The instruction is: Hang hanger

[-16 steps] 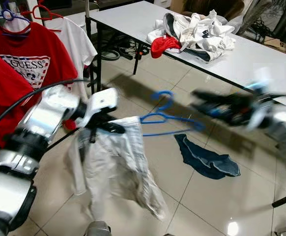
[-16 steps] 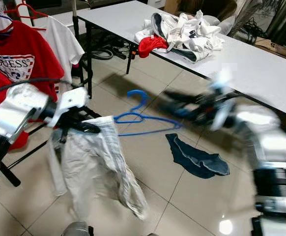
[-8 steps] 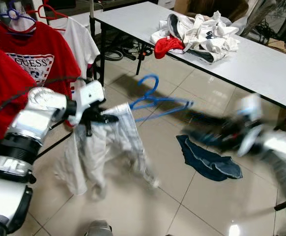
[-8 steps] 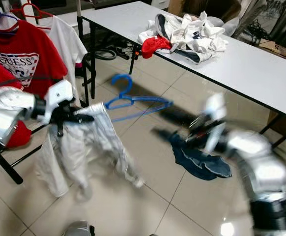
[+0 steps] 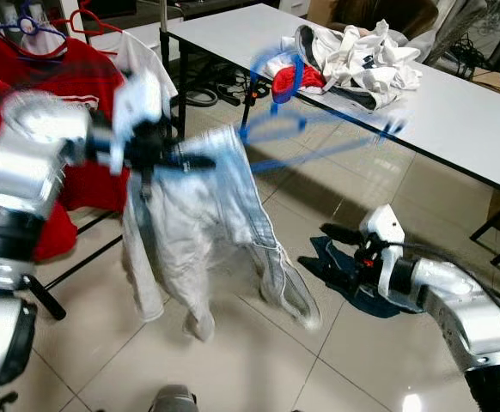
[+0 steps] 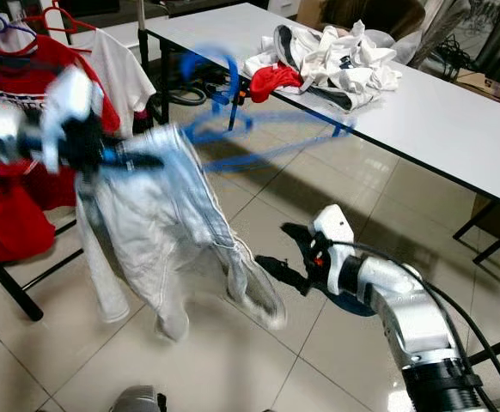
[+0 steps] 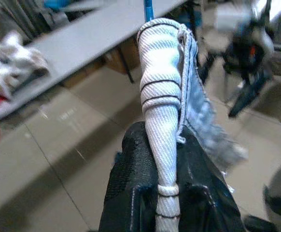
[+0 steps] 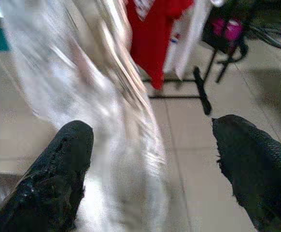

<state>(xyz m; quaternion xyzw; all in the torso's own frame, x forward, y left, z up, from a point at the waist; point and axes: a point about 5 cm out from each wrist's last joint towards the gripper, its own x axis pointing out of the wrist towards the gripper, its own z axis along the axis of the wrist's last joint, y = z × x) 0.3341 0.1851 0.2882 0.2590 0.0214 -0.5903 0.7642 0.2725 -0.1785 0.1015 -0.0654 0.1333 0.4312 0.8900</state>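
A: Far left?
B: Clothes rack, red T-shirt (image 5: 35, 86) and white T-shirt (image 6: 121, 60) hanging on it. One on a purple hanger (image 5: 22, 26), one on a red hanger (image 6: 57, 15)

A: Left arm?
B: Raised, blurred. Left gripper (image 5: 177, 159) clamped on the waistband of pale grey-white trousers (image 5: 207, 232). Wrist camera confirms: fingers (image 7: 131, 183) pinched onto a rolled, ribbed band of the cloth (image 7: 162, 106). Legs dangle free above the tiled floor (image 5: 104, 343)

A: The hanger?
B: Blue hanger (image 5: 301, 129), heavily smeared, in the air just right of the left gripper, at the top of the trousers. Hook up near the table edge in the head view. Whether it is threaded through the garment, cannot tell

A: Behind it?
B: Long white table (image 5: 456, 112), heap of white clothes (image 5: 362, 60) with a red piece (image 5: 297, 77) at its left end

A: Right side?
B: Right gripper (image 5: 340, 257) low, held out over a dark blue garment (image 5: 379, 300) on the floor. Fingers (image 8: 68, 169) spread wide, holding nothing; wrist camera looks between them at the blurred trousers
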